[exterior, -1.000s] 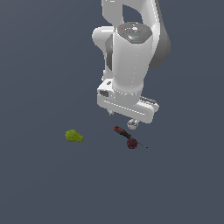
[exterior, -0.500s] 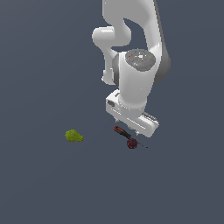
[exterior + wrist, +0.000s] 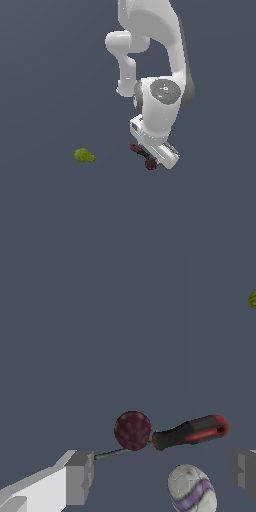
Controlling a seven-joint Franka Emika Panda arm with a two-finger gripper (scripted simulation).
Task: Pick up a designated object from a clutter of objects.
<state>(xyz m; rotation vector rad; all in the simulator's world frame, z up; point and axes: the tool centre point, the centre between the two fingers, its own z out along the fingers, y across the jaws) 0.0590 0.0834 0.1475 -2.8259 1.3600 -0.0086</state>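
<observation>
One round maroon plum [image 3: 132, 430], no long axis, touching screwdriver [image 3: 190, 432]

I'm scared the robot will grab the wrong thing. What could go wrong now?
1. The small dark maroon round fruit sits right against the red-and-black-handled screwdriver, so a closing finger may catch the tool too.
2. The white ball with purple marks lies between the open gripper's fingers and might get pinched instead.
3. Being round, the fruit may roll if nudged.
</observation>
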